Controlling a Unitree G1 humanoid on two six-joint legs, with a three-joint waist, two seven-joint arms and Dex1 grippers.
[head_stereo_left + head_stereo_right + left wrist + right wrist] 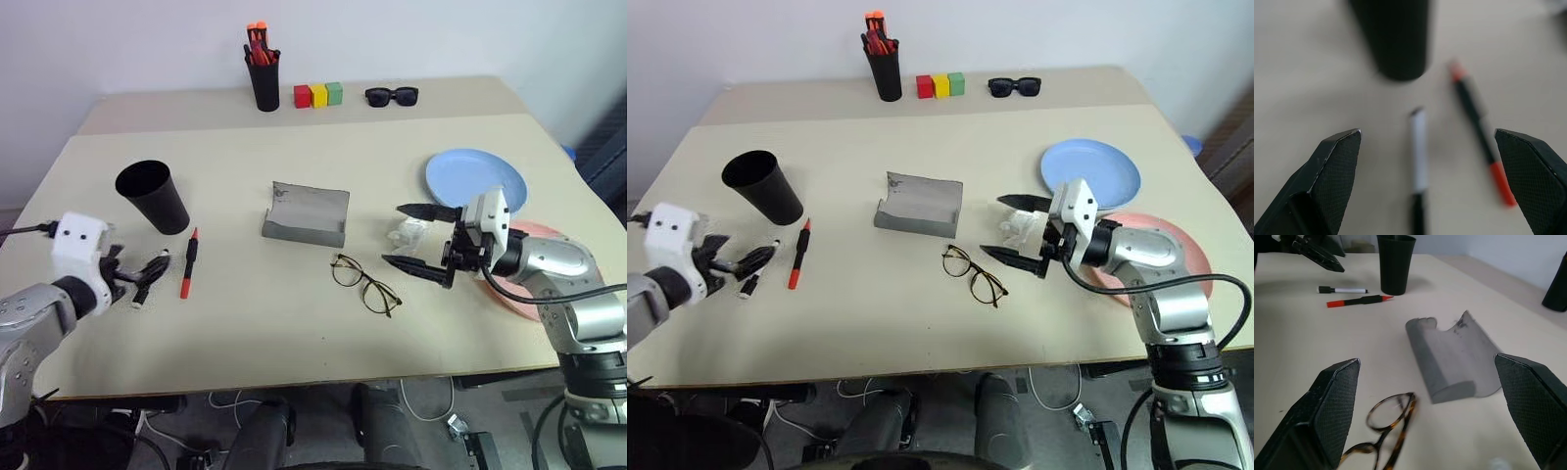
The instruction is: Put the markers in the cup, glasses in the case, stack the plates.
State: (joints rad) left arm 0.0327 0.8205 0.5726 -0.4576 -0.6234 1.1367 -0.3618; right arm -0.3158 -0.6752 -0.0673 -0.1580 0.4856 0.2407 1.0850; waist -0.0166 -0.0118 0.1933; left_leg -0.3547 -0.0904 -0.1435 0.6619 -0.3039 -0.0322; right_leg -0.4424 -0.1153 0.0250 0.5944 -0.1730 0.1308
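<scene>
1. A slim red marker (pixel 188 261) with a black section is being shown lying flat on the smooth beige table (pixel 245 323), just beside the foot of the cup (pixel 154 196). A second marker (pixel 1343 290), white-barrelled with black ends, is being seen lying next to it.
2. The cup is being presented as a wide, plain black cylinder, tapering slightly toward its base, standing upright with its round mouth open.
3. The glasses (pixel 364 284) are being shown resting lenses-up near the table's middle, their thin dark frame curving round two clear round lenses; in the right wrist view the frame is looking mottled brown.
4. The case (pixel 306 215), grey, matte and oblong, is being displayed lying hinged open just behind the glasses, its curved shell showing a few dark scuffs.
5. The light blue plate (pixel 476 180) is being seen lying flat on the right side, smooth and round; the pink plate (pixel 1176 257) is lying nearer, largely covered by the right arm, the two not stacked.
6. The left gripper (pixel 1432 169) is being held spread wide above the two markers, its black, finely textured pointed fingers empty.
7. The right gripper (pixel 417 240) is likewise being held wide apart and empty, hovering near the glasses and case, beside a small crumpled clear object (pixel 407 232).
8. At the far edge, a tall narrow black pen pot (pixel 263 76) of orange-tipped pens, red, yellow and green blocks (pixel 317 95), and thick black sunglasses (pixel 392 96) are being shown.
</scene>
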